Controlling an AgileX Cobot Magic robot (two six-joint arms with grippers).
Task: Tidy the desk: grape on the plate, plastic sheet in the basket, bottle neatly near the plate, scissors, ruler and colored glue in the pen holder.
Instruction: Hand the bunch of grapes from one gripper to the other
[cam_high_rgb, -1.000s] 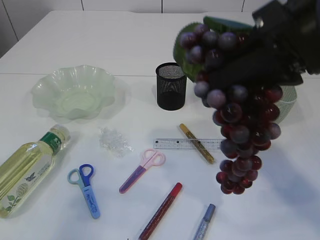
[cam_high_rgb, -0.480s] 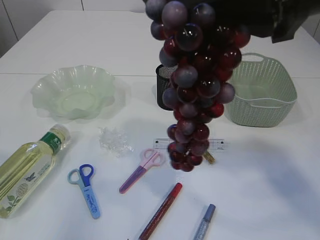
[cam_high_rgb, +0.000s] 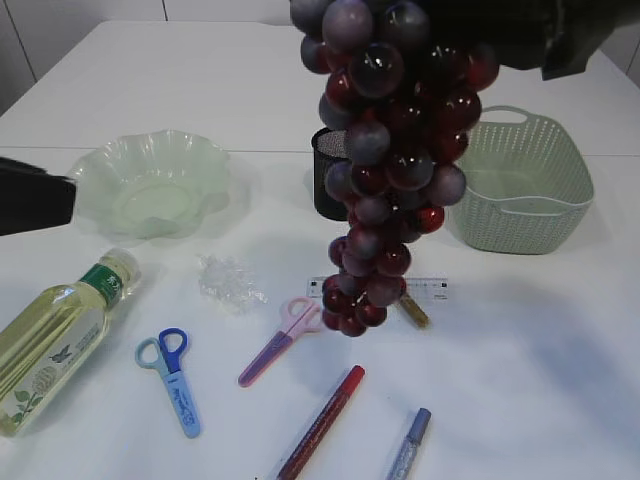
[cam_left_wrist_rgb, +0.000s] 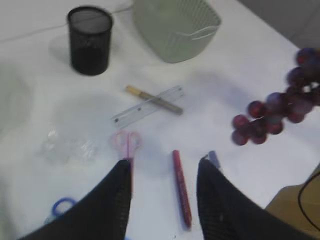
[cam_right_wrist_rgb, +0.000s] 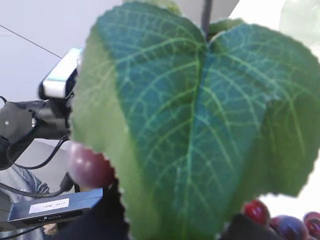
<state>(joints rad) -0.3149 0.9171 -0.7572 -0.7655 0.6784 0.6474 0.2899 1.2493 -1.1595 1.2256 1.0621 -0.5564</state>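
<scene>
My right gripper (cam_high_rgb: 480, 25) is at the top of the exterior view, shut on the stem end of a dark red and purple grape bunch (cam_high_rgb: 385, 150) that hangs high over the table. Its green leaf (cam_right_wrist_rgb: 200, 115) fills the right wrist view and hides the jaws. The grapes also show in the left wrist view (cam_left_wrist_rgb: 280, 112). My left gripper (cam_left_wrist_rgb: 164, 162) is open and empty, facing a red glue pen (cam_left_wrist_rgb: 181, 187) and pink scissors (cam_left_wrist_rgb: 127, 142). The green glass plate (cam_high_rgb: 150, 185) is at the back left. The bottle (cam_high_rgb: 55, 345) lies on its side at the front left.
The black mesh pen holder (cam_high_rgb: 325, 165) and the green basket (cam_high_rgb: 525, 185) stand at the back. The crumpled plastic sheet (cam_high_rgb: 228, 280), blue scissors (cam_high_rgb: 172, 380), ruler (cam_left_wrist_rgb: 147, 106), gold glue pen (cam_left_wrist_rgb: 154, 100) and blue glue pen (cam_high_rgb: 408, 445) lie on the white table.
The grape bunch has swung left from the right side to the middle and risen a little. My left arm has come into the exterior view at the left edge.
</scene>
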